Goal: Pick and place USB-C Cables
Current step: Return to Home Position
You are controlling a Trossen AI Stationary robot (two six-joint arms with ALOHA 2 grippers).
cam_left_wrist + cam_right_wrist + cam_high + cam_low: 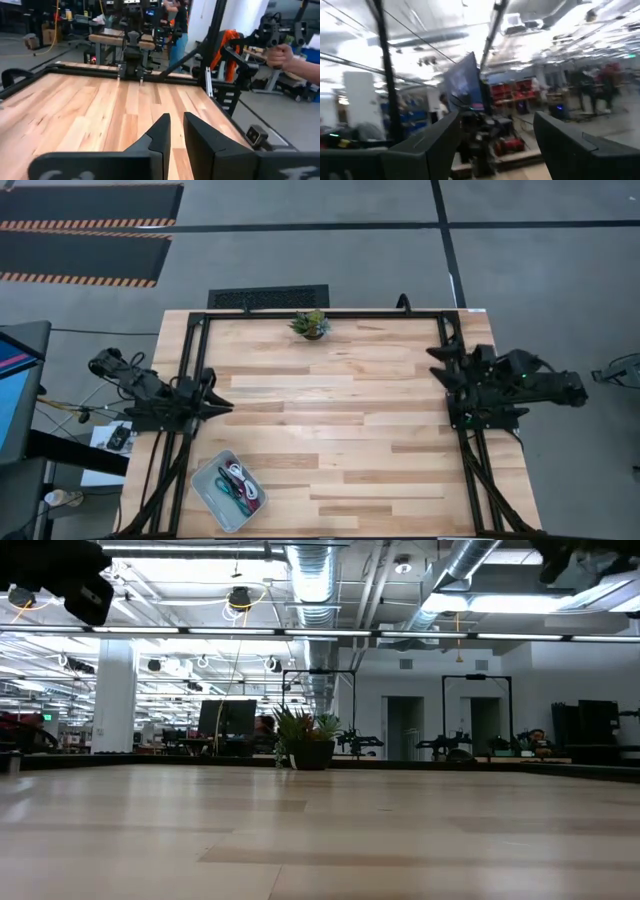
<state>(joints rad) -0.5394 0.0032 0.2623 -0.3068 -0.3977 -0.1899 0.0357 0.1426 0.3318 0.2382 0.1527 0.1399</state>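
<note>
The USB-C cables, teal, dark red, white-pink and black, lie coiled together in a small clear tray near the table's near-left corner. My left gripper hovers at the table's left edge, beyond the tray's far side, fingers close together and holding nothing; in its wrist view it points across the bare boards. My right gripper moves at the right edge, open; its wrist view looks up into the room. No cable shows in either wrist view.
A small potted green plant stands at the middle of the far edge, also in the low view. A black frame runs along the table's left, far and right sides. A person's hand shows beyond the table's near side.
</note>
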